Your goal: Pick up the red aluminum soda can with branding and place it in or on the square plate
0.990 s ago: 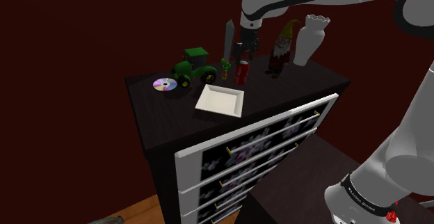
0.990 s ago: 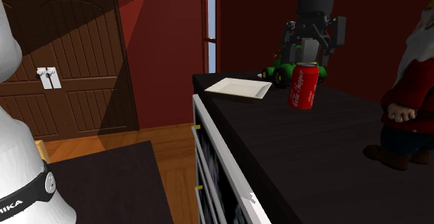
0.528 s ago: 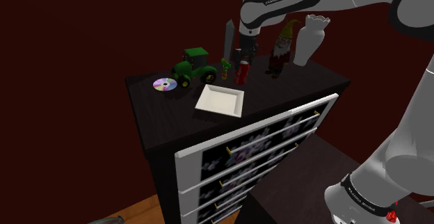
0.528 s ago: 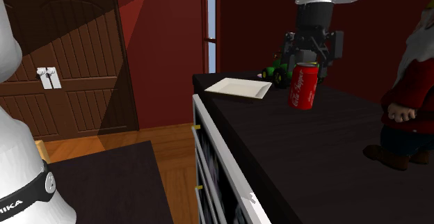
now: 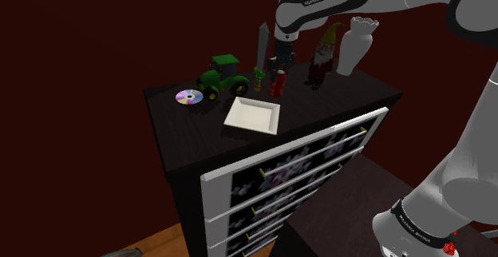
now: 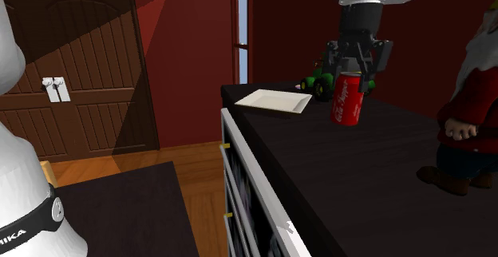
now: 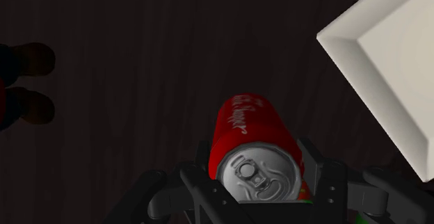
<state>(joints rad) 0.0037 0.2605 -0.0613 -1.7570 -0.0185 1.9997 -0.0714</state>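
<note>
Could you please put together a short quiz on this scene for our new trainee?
1. True or false: the red soda can lies on the white square plate.
2. Pick one. The claw is: A, around the can's top; B, over the plate; C, at the far end of the chest, away from the can.
3. Fill the gap: in the shoulder view, the shiny disc lies beside a green toy ___.

Key: 1, false: the can stands upright on the dark dresser top, apart from the plate. 2, A. 3, tractor.
</note>
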